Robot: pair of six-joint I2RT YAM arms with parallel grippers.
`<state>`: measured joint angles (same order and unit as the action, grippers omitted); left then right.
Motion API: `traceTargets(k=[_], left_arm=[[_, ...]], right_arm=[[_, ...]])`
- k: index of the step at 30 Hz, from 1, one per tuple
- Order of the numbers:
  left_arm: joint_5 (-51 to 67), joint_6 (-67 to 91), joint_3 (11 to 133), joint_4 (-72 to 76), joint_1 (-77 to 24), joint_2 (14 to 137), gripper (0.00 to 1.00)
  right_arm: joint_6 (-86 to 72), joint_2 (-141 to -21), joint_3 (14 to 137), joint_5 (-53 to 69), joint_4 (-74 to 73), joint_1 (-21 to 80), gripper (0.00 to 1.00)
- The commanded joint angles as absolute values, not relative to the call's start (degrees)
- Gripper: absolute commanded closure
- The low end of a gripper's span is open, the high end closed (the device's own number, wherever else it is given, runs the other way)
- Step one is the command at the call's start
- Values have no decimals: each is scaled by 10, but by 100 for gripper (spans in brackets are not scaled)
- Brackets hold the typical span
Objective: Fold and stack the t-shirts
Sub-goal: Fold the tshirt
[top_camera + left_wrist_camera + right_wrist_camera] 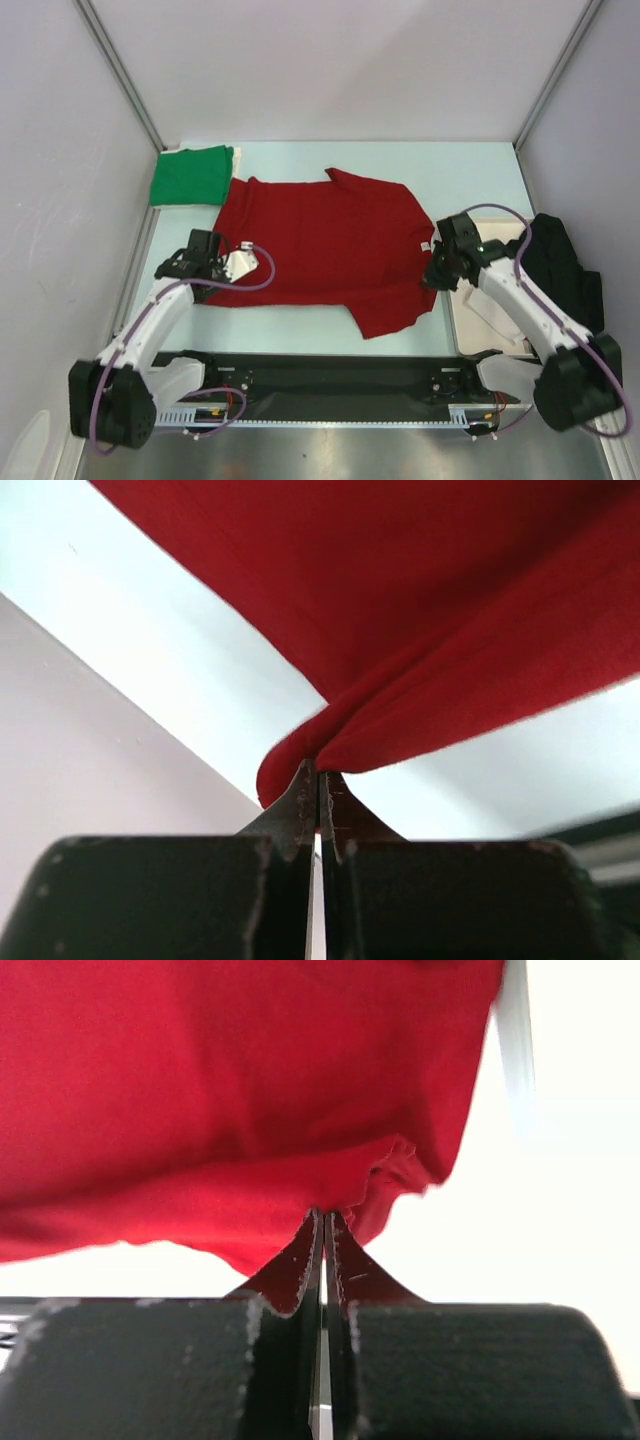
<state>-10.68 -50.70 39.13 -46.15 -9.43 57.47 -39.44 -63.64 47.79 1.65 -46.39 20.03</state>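
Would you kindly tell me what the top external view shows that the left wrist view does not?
Only the top external view shows the green t-shirt in the far left corner, the black garment, the cream board, and the right end effector at the right edge of the red t-shirt. Only the left wrist view shows, close up, the left end effector shut on a pinched fold of red cloth. Both show the red t-shirt, the left end effector and the pale table.

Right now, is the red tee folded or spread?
Spread: red tee lies open, sleeves out; left pincer and right pincer pinch its edges.
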Motion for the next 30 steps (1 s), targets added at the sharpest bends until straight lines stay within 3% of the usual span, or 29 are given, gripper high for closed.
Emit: traceTargets(k=[1,7,19,23,25,26,27,30], left_arm=[[-119,-513,422,-342,-82,637,99],[-141,-481,474,-286,-64,785,100],[-181,-443,524,-219,-50,888,99],[-191,-423,538,-196,-45,910,92],[-189,-412,547,-193,-44,918,83],[-190,-409,549,-189,-45,920,77],[-200,-402,554,-185,-45,922,63],[-235,-388,563,-167,-45,909,57]], right_arm=[[-284,-706,538,33,-374,173,100],[-237,-843,612,24,-331,154,100],[-193,-998,746,16,-345,125,100],[-194,-1015,758,11,-340,123,100],[-192,-1021,762,6,-337,123,91],[-193,-1025,770,2,-344,123,73],[-193,-1024,775,1,-349,124,66],[-201,-996,769,-46,-369,129,57]])
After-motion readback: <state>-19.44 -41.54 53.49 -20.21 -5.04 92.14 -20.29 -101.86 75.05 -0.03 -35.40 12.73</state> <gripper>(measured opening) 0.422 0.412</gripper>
